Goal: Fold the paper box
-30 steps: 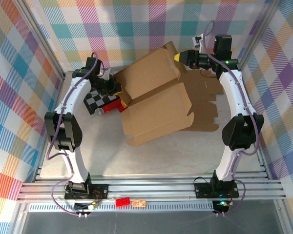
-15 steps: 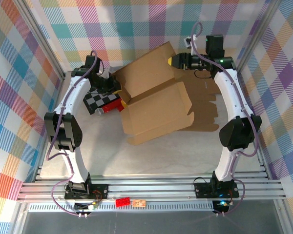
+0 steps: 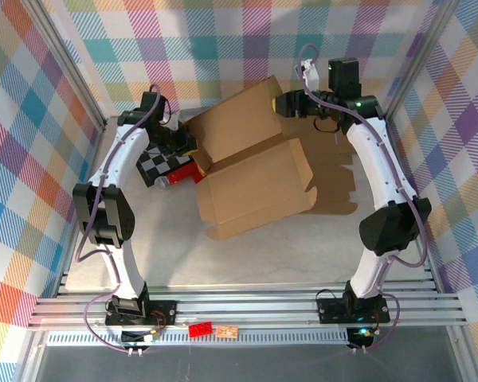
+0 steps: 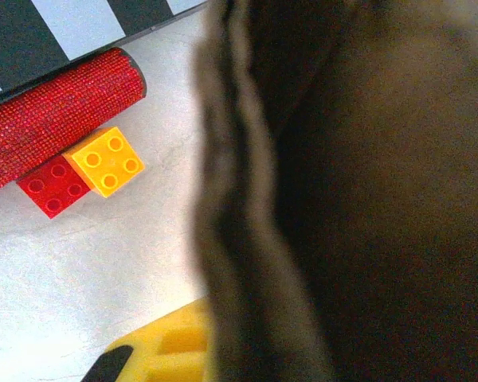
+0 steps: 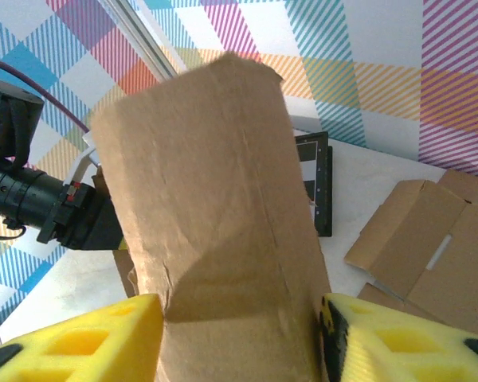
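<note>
The half-formed brown cardboard box [image 3: 255, 179] sits on the pale table [image 3: 263, 255] towards the back, between the 2 arms. In the top view its long axis runs left to right, the right end angled a little towards the back wall. Its near panel lies flat. The far panel tilts up from the crease they share, so the box opens like a book towards the camera overhead. Its inner faces are plain brown card.

The left gripper [image 3: 194, 151] is clenched on the box's left edge. In the left wrist view, blurred card presses right beside 1 yellow finger [image 4: 171, 350].

The right gripper [image 3: 280, 102] is at the far right corner of the raised panel. In the right wrist view an upright flap stands between its 2 yellow fingers [image 5: 88, 334], its face towards the lens and its edges meeting both. I cannot tell whether they are pressing it.

A second, flat sheet of brown cardboard [image 3: 334, 171] lies on the table, partly under the box's right end.

Left of the box lies a black-and-white checkered board [image 3: 158, 163]. Just beside it are a red glittery cylinder [image 4: 64, 107], a red toy brick [image 4: 52, 187] and an orange toy brick [image 4: 107, 161]. The 2 bricks touch each other.
</note>
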You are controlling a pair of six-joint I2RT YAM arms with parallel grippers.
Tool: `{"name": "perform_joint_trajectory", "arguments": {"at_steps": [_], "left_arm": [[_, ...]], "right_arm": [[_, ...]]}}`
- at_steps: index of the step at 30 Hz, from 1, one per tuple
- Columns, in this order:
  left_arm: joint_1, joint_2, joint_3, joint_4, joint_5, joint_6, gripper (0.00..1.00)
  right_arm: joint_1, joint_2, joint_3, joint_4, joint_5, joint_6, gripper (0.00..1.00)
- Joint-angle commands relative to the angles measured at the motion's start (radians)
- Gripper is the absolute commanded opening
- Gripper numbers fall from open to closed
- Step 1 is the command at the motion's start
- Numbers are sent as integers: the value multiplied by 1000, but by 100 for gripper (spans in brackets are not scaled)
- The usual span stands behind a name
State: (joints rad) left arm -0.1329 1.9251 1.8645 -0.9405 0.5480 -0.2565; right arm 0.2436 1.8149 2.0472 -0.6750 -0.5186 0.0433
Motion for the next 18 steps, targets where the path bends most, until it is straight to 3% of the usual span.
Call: {"name": "perform_joint_trajectory", "arguments": {"at_steps": [1, 9, 18], "left_arm": [[-14, -26, 28, -16, 10, 7, 0], [-16, -35, 21, -13, 12, 5, 0], [-19, -41, 27, -18, 9, 8, 0]], "right_arm": [[5, -9, -3, -15, 8, -27, 52], [11, 34, 30, -50, -25, -17, 52], [78, 68, 48, -97, 213, -77, 53]]}}
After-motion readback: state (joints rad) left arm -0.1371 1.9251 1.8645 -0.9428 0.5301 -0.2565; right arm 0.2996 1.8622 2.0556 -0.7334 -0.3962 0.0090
